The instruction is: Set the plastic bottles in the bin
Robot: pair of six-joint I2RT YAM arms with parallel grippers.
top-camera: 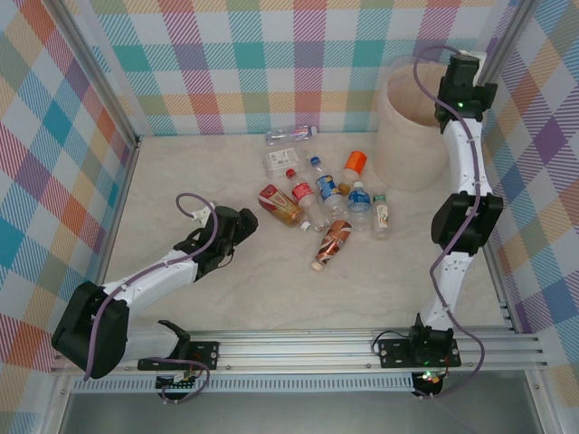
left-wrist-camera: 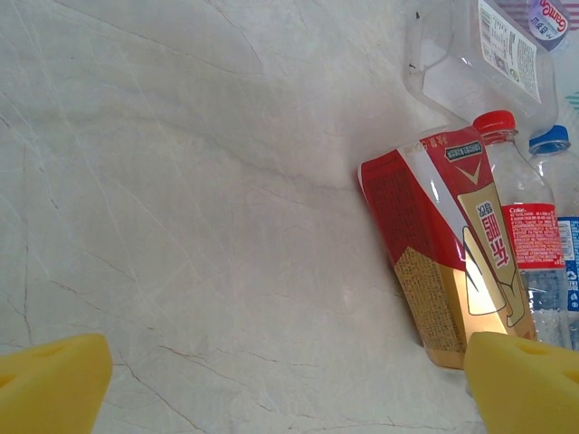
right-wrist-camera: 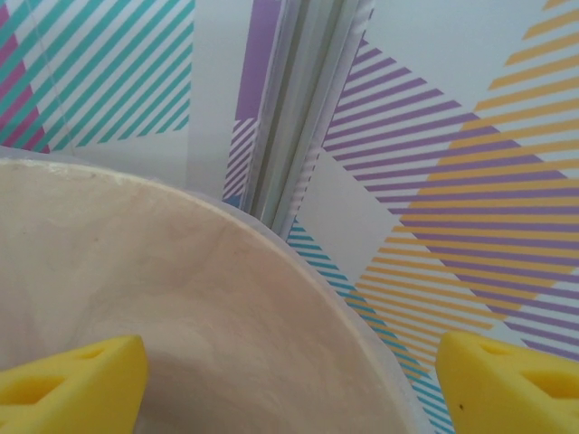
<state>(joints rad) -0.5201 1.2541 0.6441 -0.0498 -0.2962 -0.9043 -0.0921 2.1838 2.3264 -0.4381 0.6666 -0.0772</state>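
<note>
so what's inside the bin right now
The right wrist view shows the bin's pinkish inner wall, no bottle against it. Its floor lies out of frame, and from above the right arm covers part of the opening.

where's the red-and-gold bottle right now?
Top view: the red-and-gold bottle lies on the table, just beyond the left tool, with a red-capped bottle beside it on the right.

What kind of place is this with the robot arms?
Most likely a robot practice booth, not a home. Plaid panels on a metal frame wall in the table. The left arm and right arm are bolted to a metal rail, and plastic bottles lie scattered by a bin.
</note>
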